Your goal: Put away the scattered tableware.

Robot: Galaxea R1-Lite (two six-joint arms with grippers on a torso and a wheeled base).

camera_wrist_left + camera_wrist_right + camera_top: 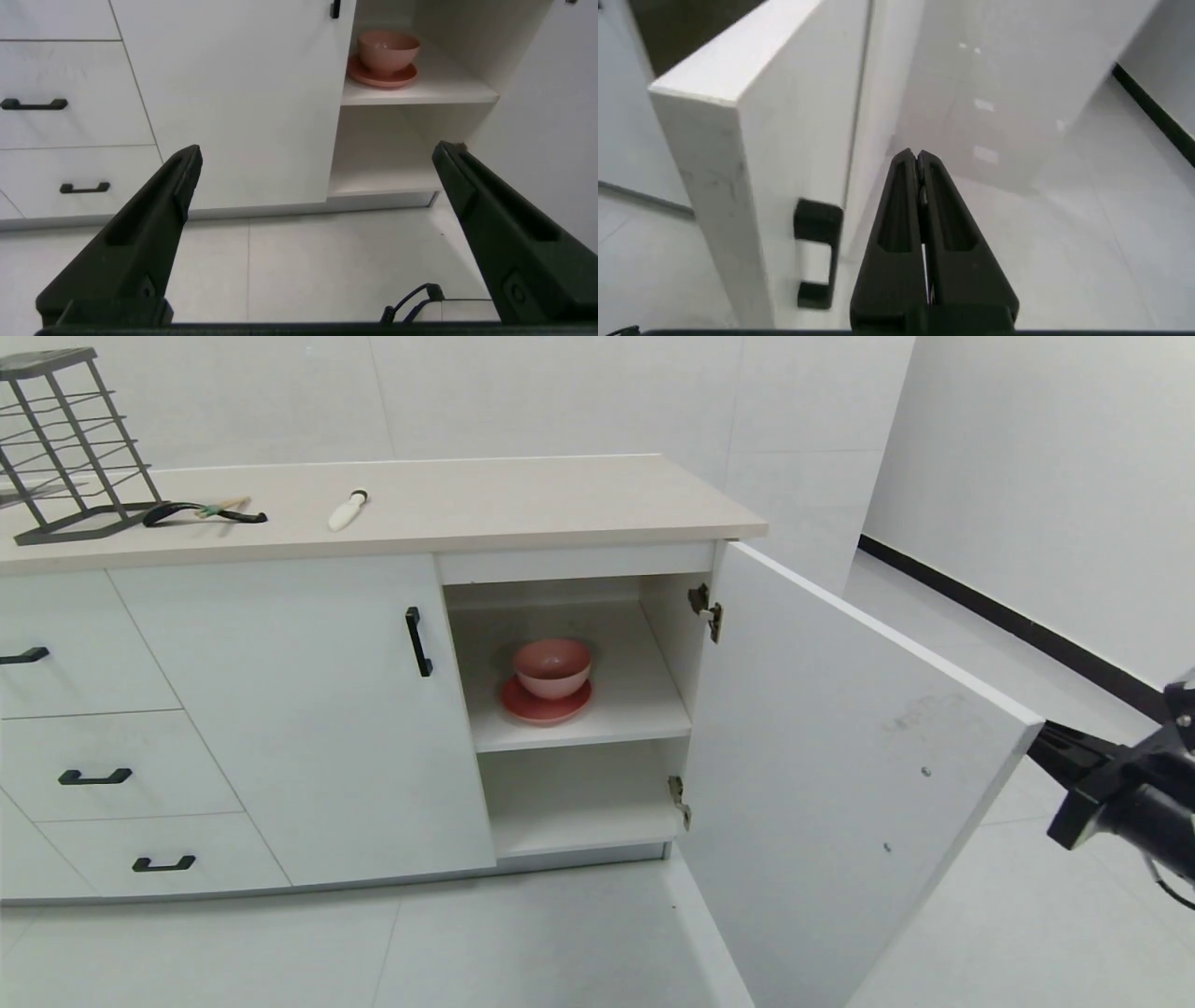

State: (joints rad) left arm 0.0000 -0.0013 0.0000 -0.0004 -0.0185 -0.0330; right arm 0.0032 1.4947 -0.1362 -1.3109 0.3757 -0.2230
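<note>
A pink bowl (552, 666) sits on a red plate (545, 706) on the upper shelf of the open cabinet (597, 728). On the countertop (523, 495) lie a black spoon (170, 512), a wooden utensil (227, 507) and a white-handled utensil (347, 511). My right gripper (1050, 744) is shut and holds nothing, just beyond the free edge of the open door (840, 756). In the right wrist view, the right gripper (918, 161) is near the door's black handle (817, 254). My left gripper (320, 154) is open and low, facing the bowl (389, 50) and plate (381, 78).
A black wire rack (70, 439) stands at the countertop's left end. Left of the open compartment are a shut door (308, 709) and drawers (93, 765). The cabinet's lower shelf (579, 812) is bare. White floor tiles spread in front and to the right.
</note>
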